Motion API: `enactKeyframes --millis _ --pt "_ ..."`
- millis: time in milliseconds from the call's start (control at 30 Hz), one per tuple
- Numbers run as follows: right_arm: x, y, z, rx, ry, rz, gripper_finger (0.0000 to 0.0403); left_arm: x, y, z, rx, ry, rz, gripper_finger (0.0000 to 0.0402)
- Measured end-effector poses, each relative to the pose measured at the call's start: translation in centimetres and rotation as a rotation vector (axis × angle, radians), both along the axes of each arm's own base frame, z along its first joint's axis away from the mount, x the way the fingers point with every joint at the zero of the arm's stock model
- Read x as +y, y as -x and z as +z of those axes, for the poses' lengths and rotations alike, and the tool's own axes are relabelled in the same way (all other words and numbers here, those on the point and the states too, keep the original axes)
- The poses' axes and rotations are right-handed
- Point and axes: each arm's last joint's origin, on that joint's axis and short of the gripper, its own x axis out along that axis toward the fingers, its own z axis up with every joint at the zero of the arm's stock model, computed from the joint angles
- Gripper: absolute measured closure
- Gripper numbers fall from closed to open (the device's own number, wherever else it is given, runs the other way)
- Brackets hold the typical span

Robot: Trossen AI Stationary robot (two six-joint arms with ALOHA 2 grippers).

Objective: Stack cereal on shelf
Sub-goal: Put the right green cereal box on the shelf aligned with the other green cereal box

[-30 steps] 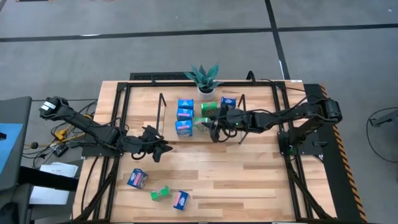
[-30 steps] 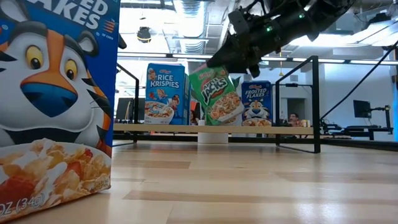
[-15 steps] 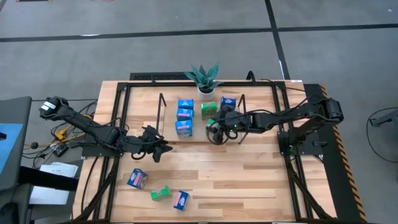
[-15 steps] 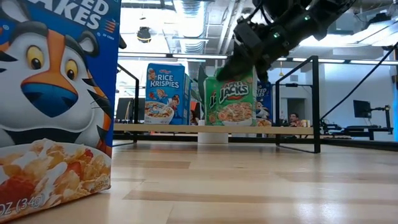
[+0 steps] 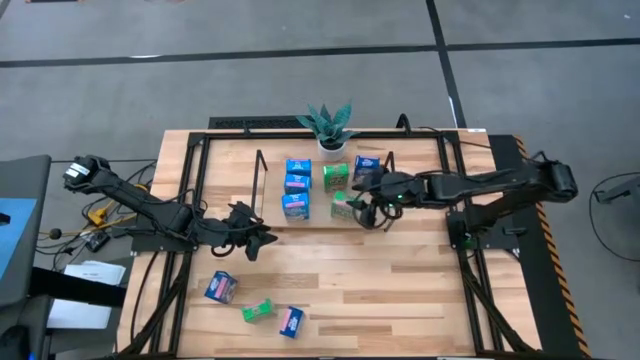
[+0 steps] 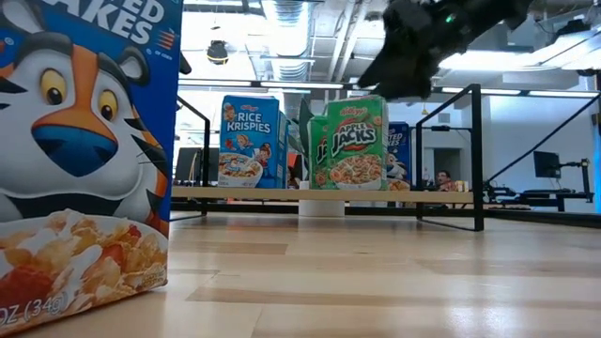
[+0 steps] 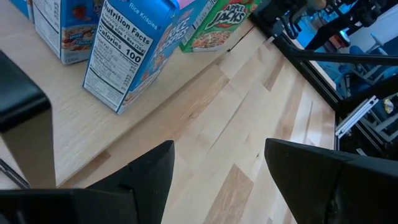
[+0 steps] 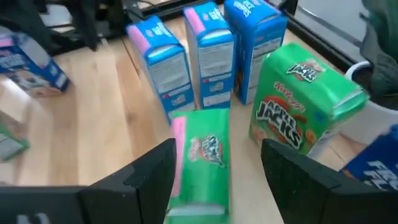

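The green Apple Jacks box (image 5: 342, 206) stands upright on the shelf (image 5: 318, 222), near its front edge. In the low view its printed face (image 6: 348, 143) is square to the camera and its base sits flat on the pale wood board. A second green box (image 5: 334, 175) stands just behind it. Three blue boxes (image 5: 296, 187) form a row from front to back at the shelf's left end, beside the black wire upright, and another blue box (image 5: 366, 164) is at the back right. Bare board shows between the blue row and the green boxes — a narrow lane. The boxes are small cardboard cartons, glossy, sharp-cornered.

The right gripper (image 5: 365, 208) hovers just beside the front green box, toward the shelf's right end, its fingers spread and holding nothing; from its wrist camera the green box top (image 8: 202, 163) lies between the two dark fingers (image 8: 149, 176) without contact.

The left gripper (image 5: 262, 240) hangs over the slatted tabletop (image 5: 400, 290) in front of the shelf's left end, fingers apart and empty, with the nearest blue box (image 7: 134, 50) ahead of it.

Three more cartons lie loose at the table's front left — a blue one (image 5: 220, 287), a green one (image 5: 258, 312) and a blue-and-pink one (image 5: 290, 320) — with wide open wood to their right. A potted plant (image 5: 329, 127) stands behind the shelf.
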Motion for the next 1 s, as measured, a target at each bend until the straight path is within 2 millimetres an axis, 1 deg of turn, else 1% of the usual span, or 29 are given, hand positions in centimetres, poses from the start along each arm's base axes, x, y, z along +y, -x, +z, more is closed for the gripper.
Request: enactKeyframes --millis 100,167,233,400,433,500,633,733,767,800,867,933,1000 --pt "1.1 0.9 0.8 -0.017 -0.014 0.001 0.0157 0.0 0.0 0.0 0.0 0.0 0.0 0.0161" --pt "2.0 1.2 0.8 0.003 -0.003 0.012 0.0186 0.0 0.0 0.0 -0.001 0.0 0.001 0.0161" --pt "2.9 1.4 0.7 0.015 0.001 0.027 0.023 0.0 0.0 0.0 -0.002 -0.004 0.009 0.0161" --pt "4.6 1.7 -0.1 0.068 -0.027 0.02 0.037 0.1 0.0 0.0 -0.007 -0.012 0.031 0.0161" --pt "4.8 1.8 -0.3 0.089 -0.033 0.022 0.0385 0.1 0.0 0.0 -0.008 -0.013 0.035 0.0161" --pt "5.2 1.7 -0.9 0.117 -0.058 0.009 0.0386 0.1 0.0 0.0 -0.009 -0.017 0.043 0.0161" --pt "5.7 1.0 -2.0 0.153 -0.028 -0.028 0.0374 0.2 0.0 0.0 -0.012 -0.016 0.054 0.0161" --pt "5.9 0.6 -2.6 0.167 0.006 -0.045 0.0386 0.2 0.0 0.0 -0.01 -0.004 0.064 0.0161" --pt "5.9 0.4 -2.8 0.16 -0.023 -0.041 0.0391 0.2 0.0 0.0 -0.011 -0.001 0.065 0.0161" --pt "6.0 0.3 -3.2 0.181 -0.05 -0.042 0.0394 0.2 0.0 0.0 -0.01 -0.001 0.065 0.0161" --pt "5.7 0.6 -4.2 0.249 -0.045 -0.043 0.0394 0.2 0.0 0.0 -0.011 0.001 0.066 0.0161" --pt "5.6 0.0 -3.8 0.203 -0.063 -0.053 0.0386 0.2 0.0 0.0 -0.011 0.004 0.067 0.0161" --pt "5.4 0.0 -3.9 0.206 -0.068 -0.069 0.0379 0.2 0.0 0.0 -0.012 0.006 0.067 0.0161"
